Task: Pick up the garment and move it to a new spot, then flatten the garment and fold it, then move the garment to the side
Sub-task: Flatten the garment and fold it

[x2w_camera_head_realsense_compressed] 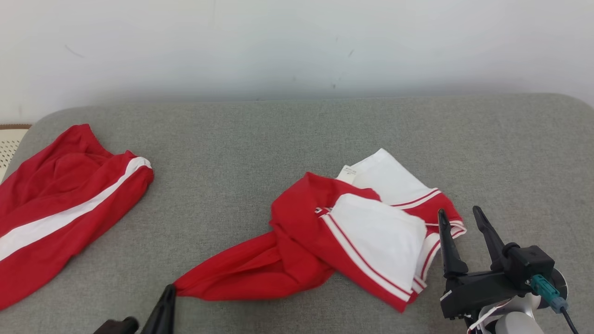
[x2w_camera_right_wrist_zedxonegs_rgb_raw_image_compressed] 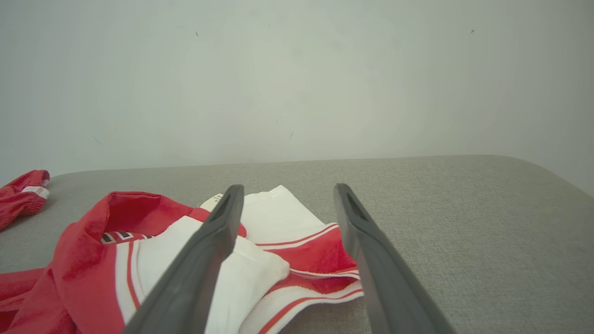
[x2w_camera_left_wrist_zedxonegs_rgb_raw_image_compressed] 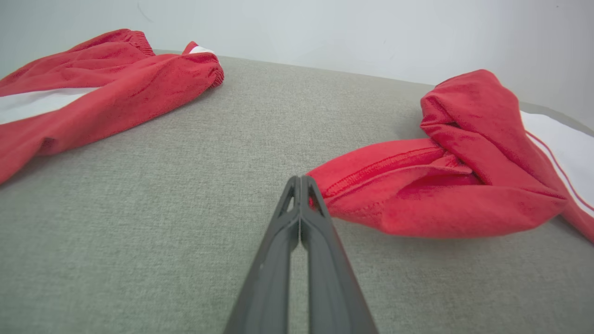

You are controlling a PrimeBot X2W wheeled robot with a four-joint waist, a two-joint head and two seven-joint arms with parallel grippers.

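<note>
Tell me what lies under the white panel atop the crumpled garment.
Beneath the white panel, a red striped hem and another white section stick out, on the grey cushion. Whatever else lies under its folds is covered.

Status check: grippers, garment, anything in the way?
Left gripper shut on the garment, red end. Right gripper open by its right edge. Garment crumpled, not flattened. Second red garment far left, apart.

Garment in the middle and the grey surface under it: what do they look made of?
The garment: soft knit, likely cotton or polyester fleece; matte, slightly fuzzy nap, limp folds, stitched seam, red with white panels. The surface: grey woven upholstery-type cloth, matte, with a visible coarse weave; its rounded corners suggest padding underneath, though that is a guess.
</note>
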